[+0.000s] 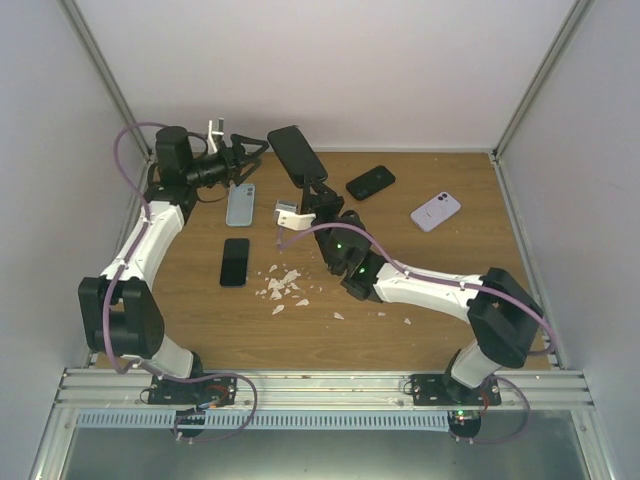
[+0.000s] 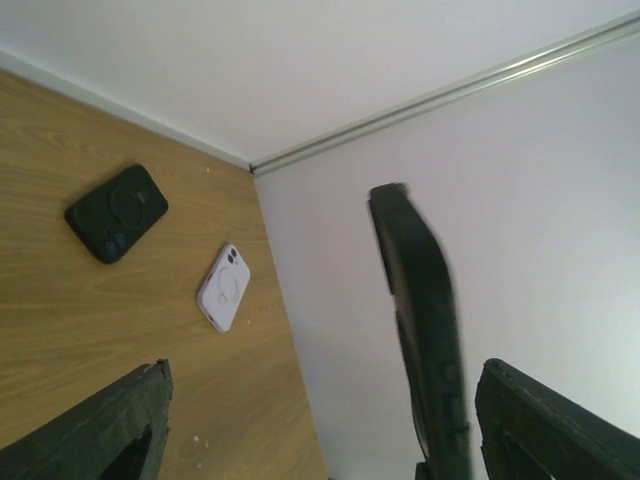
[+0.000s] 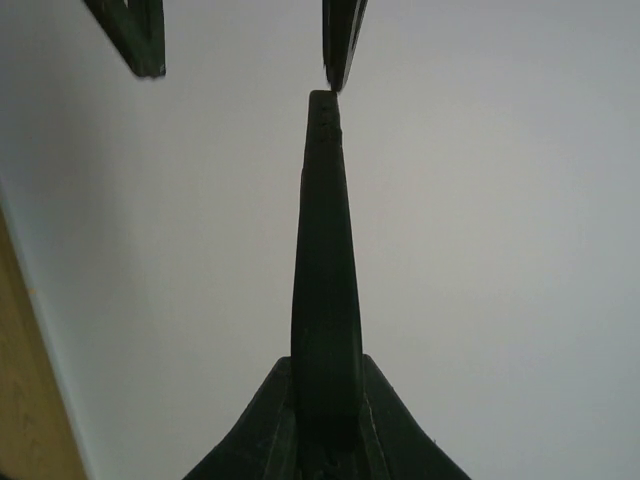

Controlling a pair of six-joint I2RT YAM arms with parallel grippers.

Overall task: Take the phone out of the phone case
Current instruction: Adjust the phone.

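The right gripper (image 1: 316, 190), its jaws clamped on the lower end, holds a black phone case (image 1: 297, 152) tilted in the air above the far middle of the counter (image 1: 430, 270). The left gripper (image 1: 252, 147) reaches in from the left, jaws apart, one fingertip just beside the case's top end. On the counter lie a pale blue phone (image 1: 240, 204), a black phone (image 1: 235, 261), white scraps (image 1: 283, 285), a dark case (image 1: 370, 182) and a pale case (image 1: 435, 211).

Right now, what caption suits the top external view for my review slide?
Right pincer holds the dark phone aloft; open left pincer hovers at its far end.
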